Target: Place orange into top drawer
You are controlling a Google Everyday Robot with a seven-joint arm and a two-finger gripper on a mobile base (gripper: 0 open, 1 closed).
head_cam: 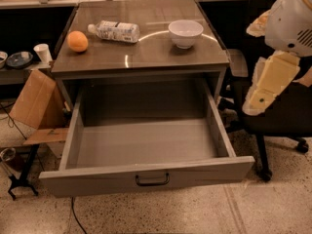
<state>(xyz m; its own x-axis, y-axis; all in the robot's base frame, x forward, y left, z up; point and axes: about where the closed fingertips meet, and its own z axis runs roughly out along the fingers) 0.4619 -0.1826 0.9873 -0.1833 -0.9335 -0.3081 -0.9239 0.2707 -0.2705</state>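
Observation:
The orange [77, 41] sits on the left side of the cabinet top [146, 57]. The top drawer [146, 177] is pulled fully open below it, with nothing inside, its dark handle [152, 180] at the centre of the front panel. My gripper [267, 87], a pale cream part at the end of the white arm [292, 18], hangs at the right edge of the view. It is beside the cabinet's right side, well away from the orange and holding nothing that I can see.
A plastic bottle [114, 31] lies on its side on the top, and a white bowl [185, 32] stands at the right rear. A black office chair [278, 116] stands to the right behind my arm. A cardboard piece [35, 101] and a white cup [42, 52] are to the left.

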